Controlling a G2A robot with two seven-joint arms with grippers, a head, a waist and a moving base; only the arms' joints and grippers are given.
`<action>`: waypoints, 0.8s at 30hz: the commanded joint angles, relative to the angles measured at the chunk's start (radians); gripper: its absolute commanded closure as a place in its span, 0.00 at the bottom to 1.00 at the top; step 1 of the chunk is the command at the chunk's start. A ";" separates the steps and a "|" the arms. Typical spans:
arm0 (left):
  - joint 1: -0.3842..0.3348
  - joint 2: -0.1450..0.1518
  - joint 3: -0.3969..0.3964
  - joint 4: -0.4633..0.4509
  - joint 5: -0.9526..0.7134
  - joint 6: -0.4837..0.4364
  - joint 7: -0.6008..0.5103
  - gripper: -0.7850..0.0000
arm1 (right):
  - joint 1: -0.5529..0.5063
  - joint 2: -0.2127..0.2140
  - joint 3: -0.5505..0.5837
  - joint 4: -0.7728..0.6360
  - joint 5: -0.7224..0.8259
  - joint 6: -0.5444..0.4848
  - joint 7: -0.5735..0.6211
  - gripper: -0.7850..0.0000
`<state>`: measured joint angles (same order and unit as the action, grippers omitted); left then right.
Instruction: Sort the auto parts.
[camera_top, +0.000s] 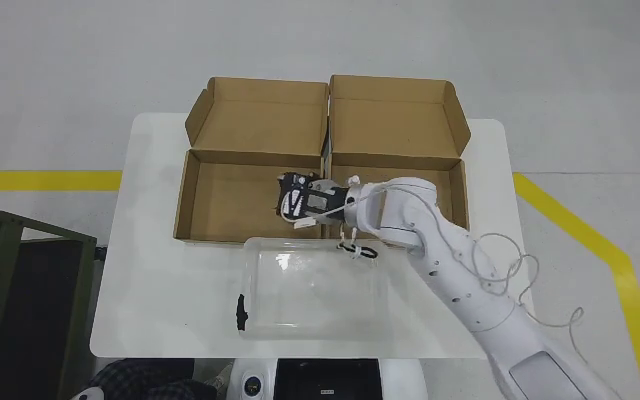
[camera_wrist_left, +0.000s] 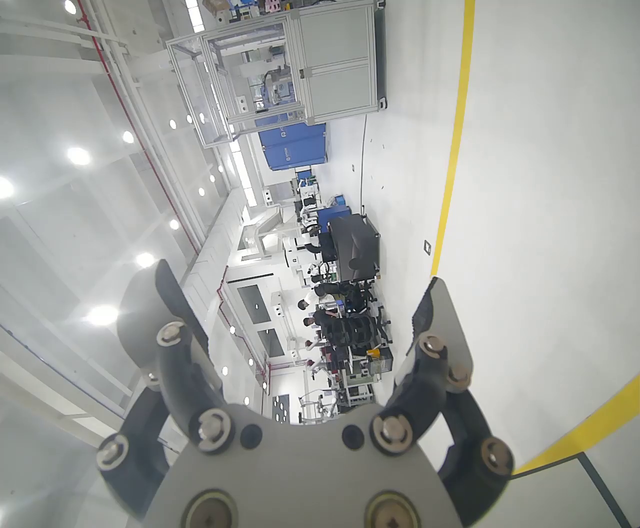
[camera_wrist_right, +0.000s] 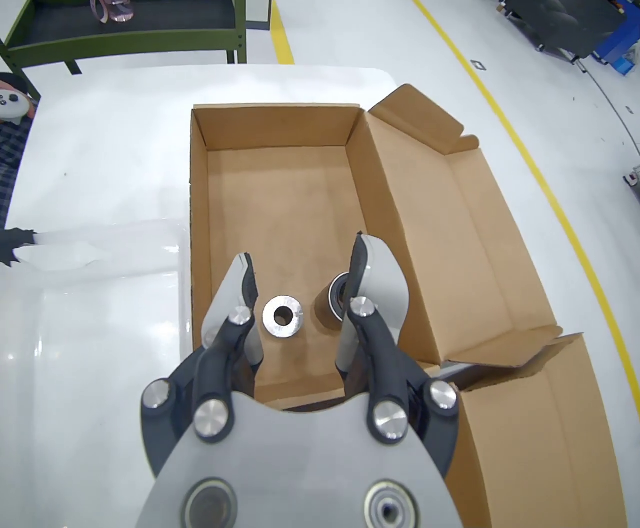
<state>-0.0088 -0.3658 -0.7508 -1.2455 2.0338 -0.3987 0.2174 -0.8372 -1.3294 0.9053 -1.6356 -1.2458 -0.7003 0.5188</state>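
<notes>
Partly hidden: black bearing (camera_wrist_right: 328, 300) behind right pincer (camera_wrist_right: 303, 251) finger; jaws apart.

Silver bushing (camera_wrist_right: 283, 316) beside dark bearing (camera_wrist_right: 329, 301) in cardboard box (camera_wrist_right: 280, 200)

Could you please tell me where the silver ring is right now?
In the right wrist view, the silver ring lies on the floor of the cardboard box, just under the open right hand, beside a darker round part.

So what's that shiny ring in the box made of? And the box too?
The ring looks like bare metal, probably steel: it is silvery with a bright sheen. The box looks like plain cardboard: it is dull brown with folded flaps.
</notes>
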 joint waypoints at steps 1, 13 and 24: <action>0.000 0.000 0.000 0.000 0.000 0.000 0.000 0.00 | -0.056 0.016 0.049 -0.065 -0.007 -0.006 0.006 0.55; 0.000 0.000 0.000 0.000 0.000 0.000 0.000 0.00 | -0.419 0.094 0.347 -0.350 -0.100 -0.034 -0.061 0.36; 0.000 0.000 0.000 0.000 0.000 0.000 0.000 0.00 | -0.653 0.134 0.597 -0.430 -0.148 -0.043 -0.216 0.13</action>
<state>-0.0088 -0.3658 -0.7508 -1.2455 2.0338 -0.3987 0.2174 -1.4717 -1.1984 1.4795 -2.0645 -1.3930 -0.7453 0.3167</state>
